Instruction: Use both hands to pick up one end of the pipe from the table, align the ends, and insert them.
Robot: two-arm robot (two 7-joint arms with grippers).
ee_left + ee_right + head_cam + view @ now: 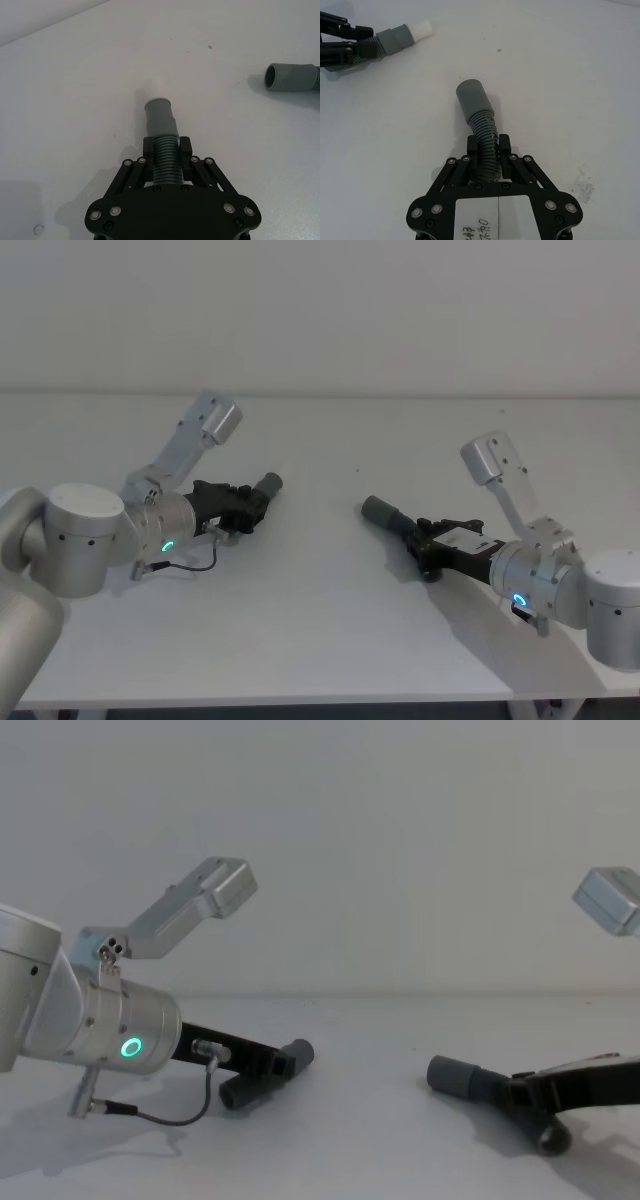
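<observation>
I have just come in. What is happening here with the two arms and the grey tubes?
Two robot arms are handling a ribbed hose that comes in two parts. The left gripper is shut on the hose piece with the pale spigot. The right gripper is shut on the hose piece with the open cuff. The two free ends point roughly toward each other over the white table, but a clear gap separates them, so nothing is inserted yet.

Dark grey ribbed pipe [484,131], white spigot [422,28] — plain white table [570,75].
</observation>
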